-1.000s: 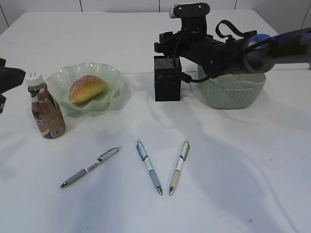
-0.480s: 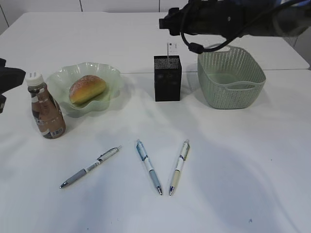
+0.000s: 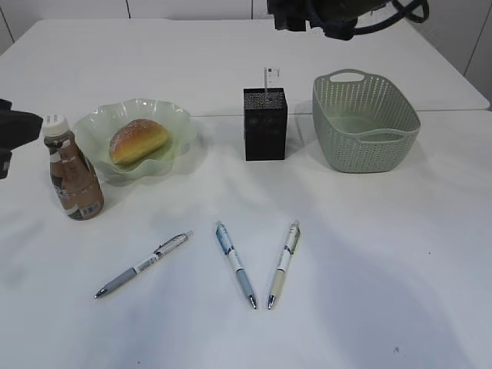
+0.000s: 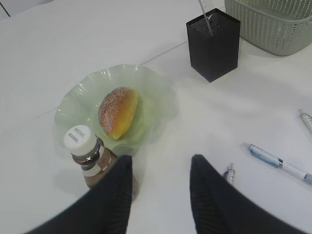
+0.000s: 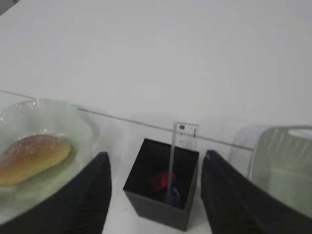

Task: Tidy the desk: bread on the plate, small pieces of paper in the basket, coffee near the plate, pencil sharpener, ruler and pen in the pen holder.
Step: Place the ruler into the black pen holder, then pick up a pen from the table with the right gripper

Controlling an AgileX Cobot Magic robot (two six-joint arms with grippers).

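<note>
below the right hand (image 5: 155, 195) — partly open, empty — ruler (image 5: 176, 161) upright in pen holder (image 5: 161, 187)

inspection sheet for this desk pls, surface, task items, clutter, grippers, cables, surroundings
surface: white desk, a seam running across behind the holder
bread: on the plate, bun lying centred
coffee: bottle upright, beside the plate's left edge
pen holder: black box upright; ruler standing in it, red and blue item at its bottom, unclear what
basket: green basket right of the holder; contents not clear
pens: three pens lying loose on the desk in front
clutter: nothing seen
left gripper: open, empty, above the bottle
right gripper: open, empty, above the holder
cables: black loops on the right arm
surroundings: pale wall panels behind
</note>
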